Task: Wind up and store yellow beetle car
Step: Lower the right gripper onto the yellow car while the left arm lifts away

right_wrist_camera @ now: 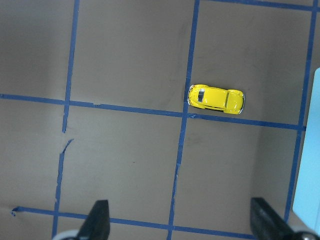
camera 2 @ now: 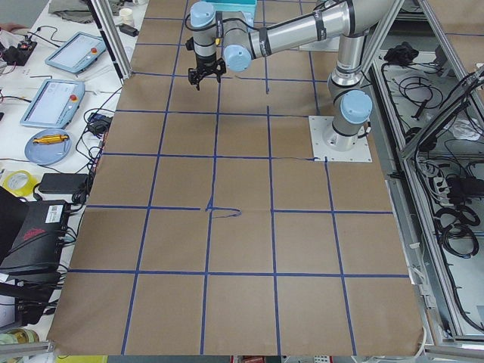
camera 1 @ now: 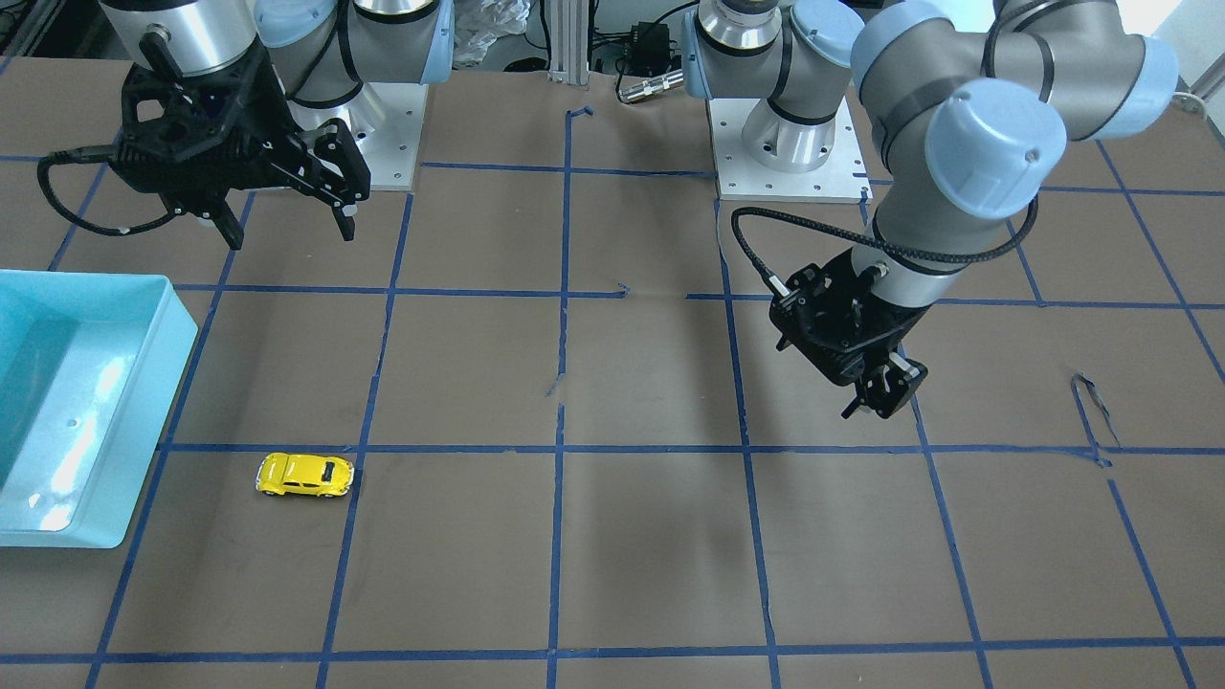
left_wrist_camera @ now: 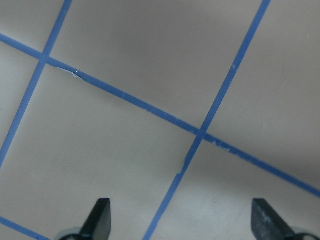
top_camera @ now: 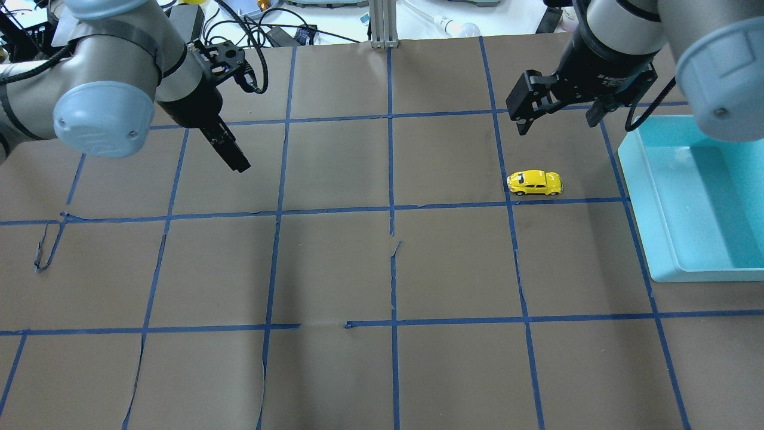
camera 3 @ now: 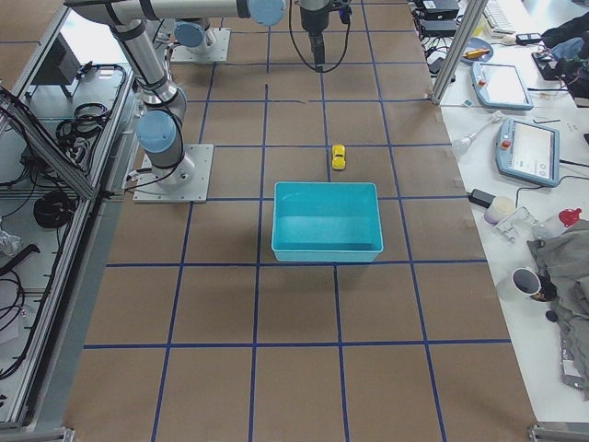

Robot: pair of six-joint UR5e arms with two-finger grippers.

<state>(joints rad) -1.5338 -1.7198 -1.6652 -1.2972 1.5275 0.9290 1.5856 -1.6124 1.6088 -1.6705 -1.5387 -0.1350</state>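
Hanging wide open, right gripper (top_camera: 558,122) holds nothing.

The left arm (camera 1: 1062,43) and right arm (camera 1: 191,29) are silver-grey tubes with pale-blue joint caps (camera 1: 995,144) bearing small screws. Each rises from a white base plate (camera 1: 842,187) dotted with bolt holes. A black braided cable (camera 1: 735,228) loops at each wrist. The left end effector (left_wrist_camera: 182,222) and right end effector (top_camera: 558,122) are black and open-framed; white lettering marks the right wrist.
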